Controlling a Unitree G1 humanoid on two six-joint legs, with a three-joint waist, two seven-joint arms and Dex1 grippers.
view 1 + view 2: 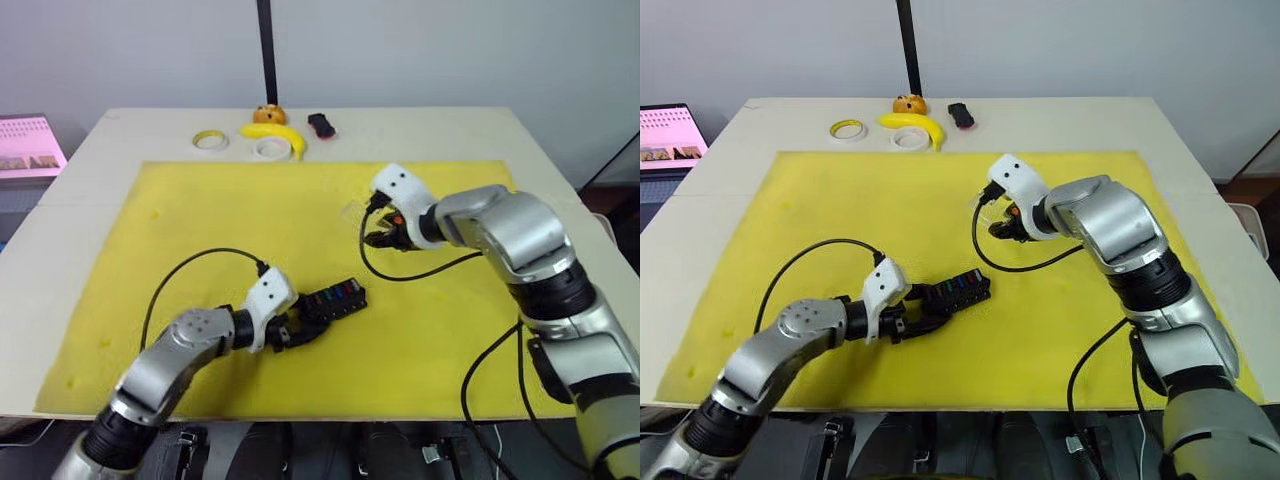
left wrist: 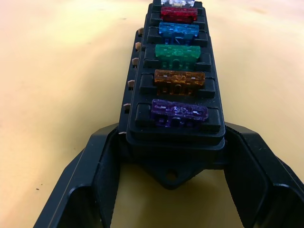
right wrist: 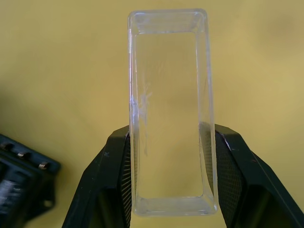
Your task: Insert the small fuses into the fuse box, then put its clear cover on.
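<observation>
Right gripper point(image 3: 168, 185) jaws clamp the clear cover point(image 3: 168, 109) by its long sides: light, thin, slippery, likely crackable. Left gripper point(image 2: 171, 190) jaws pinch the stiff fuse box point(image 2: 175, 95) end, near the worktop's front edge.

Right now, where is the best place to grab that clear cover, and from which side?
Across its two long side walls near one short end, as the right gripper does now. The clear cover is a narrow, open rectangle, so its parallel long walls give the fingers flat faces, and the far end stays free to meet the fuse box.
</observation>
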